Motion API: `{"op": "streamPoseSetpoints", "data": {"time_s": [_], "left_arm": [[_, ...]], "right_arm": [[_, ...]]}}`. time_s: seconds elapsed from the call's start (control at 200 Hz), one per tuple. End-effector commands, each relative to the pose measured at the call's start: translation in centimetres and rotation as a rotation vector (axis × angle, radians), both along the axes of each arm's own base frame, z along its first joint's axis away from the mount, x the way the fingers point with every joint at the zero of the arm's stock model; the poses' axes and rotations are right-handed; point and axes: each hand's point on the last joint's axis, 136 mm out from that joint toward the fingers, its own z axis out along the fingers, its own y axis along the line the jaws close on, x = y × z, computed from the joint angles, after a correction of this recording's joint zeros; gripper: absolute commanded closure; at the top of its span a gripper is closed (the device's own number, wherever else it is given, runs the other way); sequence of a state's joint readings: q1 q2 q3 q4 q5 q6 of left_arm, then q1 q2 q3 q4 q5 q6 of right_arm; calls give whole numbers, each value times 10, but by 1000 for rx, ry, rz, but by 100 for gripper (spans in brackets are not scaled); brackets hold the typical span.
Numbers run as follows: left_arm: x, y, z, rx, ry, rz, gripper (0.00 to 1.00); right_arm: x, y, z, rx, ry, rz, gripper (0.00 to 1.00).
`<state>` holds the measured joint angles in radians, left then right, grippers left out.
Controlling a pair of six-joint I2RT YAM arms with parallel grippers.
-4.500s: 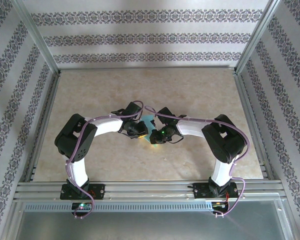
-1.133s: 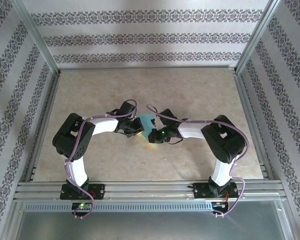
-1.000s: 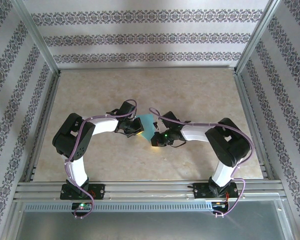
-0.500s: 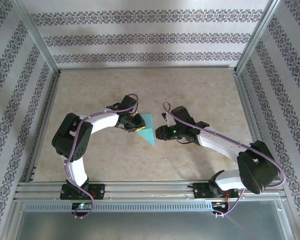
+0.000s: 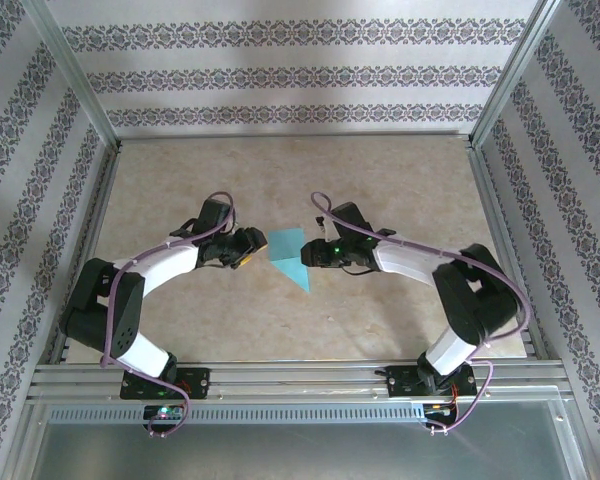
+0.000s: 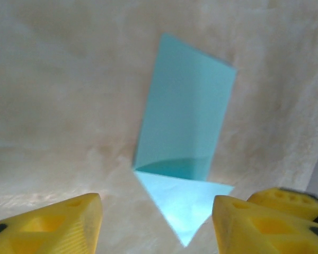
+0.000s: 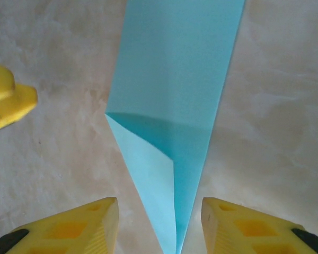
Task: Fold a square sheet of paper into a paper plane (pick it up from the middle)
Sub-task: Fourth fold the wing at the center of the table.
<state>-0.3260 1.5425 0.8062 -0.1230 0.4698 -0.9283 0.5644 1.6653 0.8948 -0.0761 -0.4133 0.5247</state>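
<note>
The teal sheet of paper (image 5: 292,258) lies creased on the beige table between my two grippers. In the left wrist view the paper (image 6: 186,111) shows a long panel with a triangular flap folded at its near end. The right wrist view has the paper (image 7: 176,74) narrowing to a point between the fingers. My left gripper (image 5: 252,247) sits just left of the sheet, open and empty (image 6: 156,225). My right gripper (image 5: 309,255) sits at the sheet's right edge, open, its jaws either side of the tip without touching (image 7: 160,225).
The table (image 5: 380,180) is walled by metal rails and patterned panels on three sides. Bare tabletop extends behind the paper and in front of it. The other arm's yellow fingertip (image 7: 5,100) shows close by in the right wrist view.
Both grippers went from shut to open and let go of the paper. The arms drew apart, left arm leftward, right arm upward. The paper now lies free on the table.
</note>
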Motion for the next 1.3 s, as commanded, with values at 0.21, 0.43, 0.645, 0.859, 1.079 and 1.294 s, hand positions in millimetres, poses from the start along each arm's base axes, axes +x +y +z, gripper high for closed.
{"op": "streamPoseSetpoints", "data": {"time_s": [0.21, 0.43, 0.645, 0.859, 1.079, 1.294], "left_arm": [[3, -1, 3, -110, -62, 20, 27], [-1, -12, 3, -165, -73, -41, 23], [-5, -23, 2, -229, -100, -102, 24], [-6, -38, 3, -302, -118, -151, 26], [-4, -56, -4, -359, -116, -192, 34], [-4, -59, -14, -342, -97, -210, 47]], "right_arm": [[19, 29, -12, 103, 37, 95, 62], [11, 36, -12, 188, 45, 162, 75], [13, 32, 7, 268, 1, 162, 94], [10, 29, 14, 323, 11, 151, 95], [10, 25, 8, 327, 28, 133, 93], [12, 22, 5, 328, 34, 119, 93]]}}
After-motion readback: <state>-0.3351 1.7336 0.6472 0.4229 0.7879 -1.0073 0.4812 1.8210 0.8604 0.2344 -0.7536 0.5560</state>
